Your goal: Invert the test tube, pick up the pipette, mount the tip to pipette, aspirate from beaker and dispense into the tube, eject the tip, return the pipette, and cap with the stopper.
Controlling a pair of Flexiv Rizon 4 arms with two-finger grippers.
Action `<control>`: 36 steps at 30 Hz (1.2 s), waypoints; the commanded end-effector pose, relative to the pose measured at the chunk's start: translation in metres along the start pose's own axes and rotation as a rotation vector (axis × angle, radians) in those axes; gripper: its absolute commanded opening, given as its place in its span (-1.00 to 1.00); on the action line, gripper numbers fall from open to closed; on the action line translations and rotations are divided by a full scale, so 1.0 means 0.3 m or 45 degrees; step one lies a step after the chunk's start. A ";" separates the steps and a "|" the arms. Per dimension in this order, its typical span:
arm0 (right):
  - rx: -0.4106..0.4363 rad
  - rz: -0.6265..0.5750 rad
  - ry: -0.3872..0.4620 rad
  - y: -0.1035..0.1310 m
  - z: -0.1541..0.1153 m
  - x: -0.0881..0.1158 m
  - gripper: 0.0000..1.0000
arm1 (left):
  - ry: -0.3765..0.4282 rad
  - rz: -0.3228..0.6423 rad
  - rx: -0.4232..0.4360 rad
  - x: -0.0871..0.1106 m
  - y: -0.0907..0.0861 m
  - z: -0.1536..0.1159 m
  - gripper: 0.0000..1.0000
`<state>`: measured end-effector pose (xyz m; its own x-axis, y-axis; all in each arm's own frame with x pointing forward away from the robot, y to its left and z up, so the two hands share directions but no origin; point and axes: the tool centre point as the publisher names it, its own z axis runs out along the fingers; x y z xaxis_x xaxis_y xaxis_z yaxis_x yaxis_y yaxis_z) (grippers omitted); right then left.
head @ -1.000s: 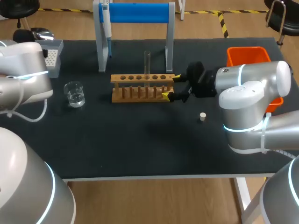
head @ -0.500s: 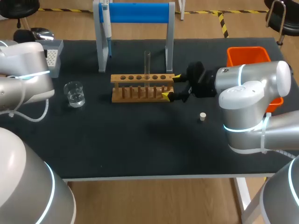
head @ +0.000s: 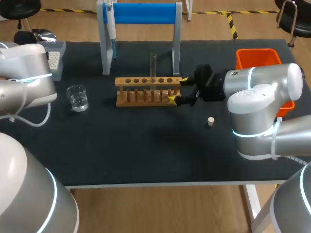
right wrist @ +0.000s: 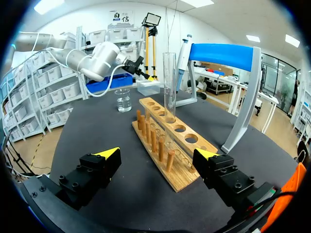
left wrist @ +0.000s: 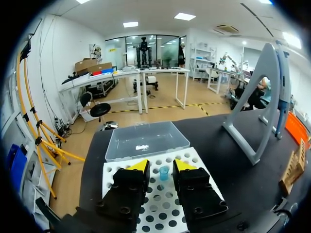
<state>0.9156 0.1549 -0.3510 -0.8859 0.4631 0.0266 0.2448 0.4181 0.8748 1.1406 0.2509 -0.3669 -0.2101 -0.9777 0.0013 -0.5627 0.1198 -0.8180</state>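
A clear glass test tube [right wrist: 169, 87] stands upright in a hole near the middle of a wooden rack [head: 148, 91] on a black table [head: 146, 155]. The right gripper [right wrist: 158, 155] sits at the rack's right end, its yellow-tipped fingers spread wide to either side of that end and touching nothing. The left gripper [left wrist: 160, 167] hangs over a white tip box [left wrist: 163, 211] at the table's back left corner. Its fingers are parted, and a single small blue tip [left wrist: 164, 172] stands in the box between them without contact. The tube looks thin-walled, light, stiff and smooth, so it would likely slip under a weak pinch and crack under a hard one. The bare upper half above the rack seems the best place to grip, from two sides and with gentle force. A glass beaker [head: 77, 97] of clear liquid stands left of the rack, a small pale stopper [head: 211, 121] lies alone to the right of it, and the pipette [head: 111, 24] hangs on a blue-topped stand [head: 141, 13] behind. Some things are hard to make out. The open end of the tube is at the top, but the glass is transparent and the rack hides its lower part. Whether it holds any liquid cannot be told.
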 end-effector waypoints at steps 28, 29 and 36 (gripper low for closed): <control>0.003 0.001 0.000 0.000 -0.003 0.000 1.00 | 0.002 0.012 -0.004 0.001 -0.001 0.002 -1.00; 0.003 0.001 0.000 0.000 -0.003 0.000 1.00 | 0.001 0.012 -0.002 0.000 -0.003 0.000 -1.00; 0.003 0.001 0.000 0.000 -0.003 0.000 1.00 | -0.010 0.022 0.006 -0.003 -0.021 -0.014 -1.00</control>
<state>0.9156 0.1549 -0.3510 -0.8859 0.4631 0.0266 0.2448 0.4181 0.8748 1.1425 0.2512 -0.3617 -0.2145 -0.9766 -0.0172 -0.5546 0.1363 -0.8209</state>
